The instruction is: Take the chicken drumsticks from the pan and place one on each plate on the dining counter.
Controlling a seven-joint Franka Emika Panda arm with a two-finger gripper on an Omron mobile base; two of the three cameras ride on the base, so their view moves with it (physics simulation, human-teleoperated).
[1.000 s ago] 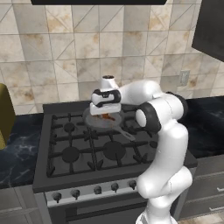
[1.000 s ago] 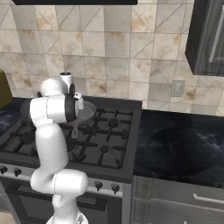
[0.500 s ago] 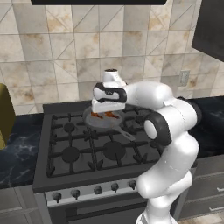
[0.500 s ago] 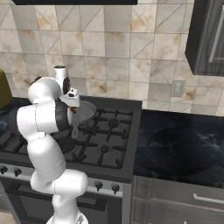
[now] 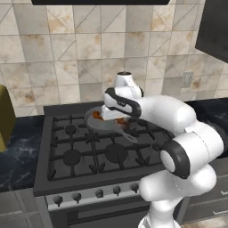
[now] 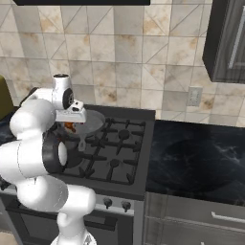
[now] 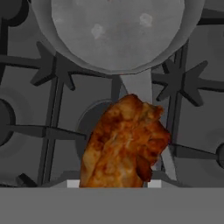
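- The gripper [image 5: 112,116] hung above the stove's far burners, clenched on a chicken drumstick [image 7: 124,144] raised clear of the pan [image 7: 116,33]
- In the hand view that orange-brown piece sat between the finger tips, over the pan's long handle [image 7: 144,94]
- A second drumstick [image 5: 96,115] lay at the left inside the pan, near the gripper
- The grey pan rested on the black stove [image 5: 84,153], toward its far side, handle pointing near and right
- A dark marble counter [image 6: 201,160] ran to the right of the stove
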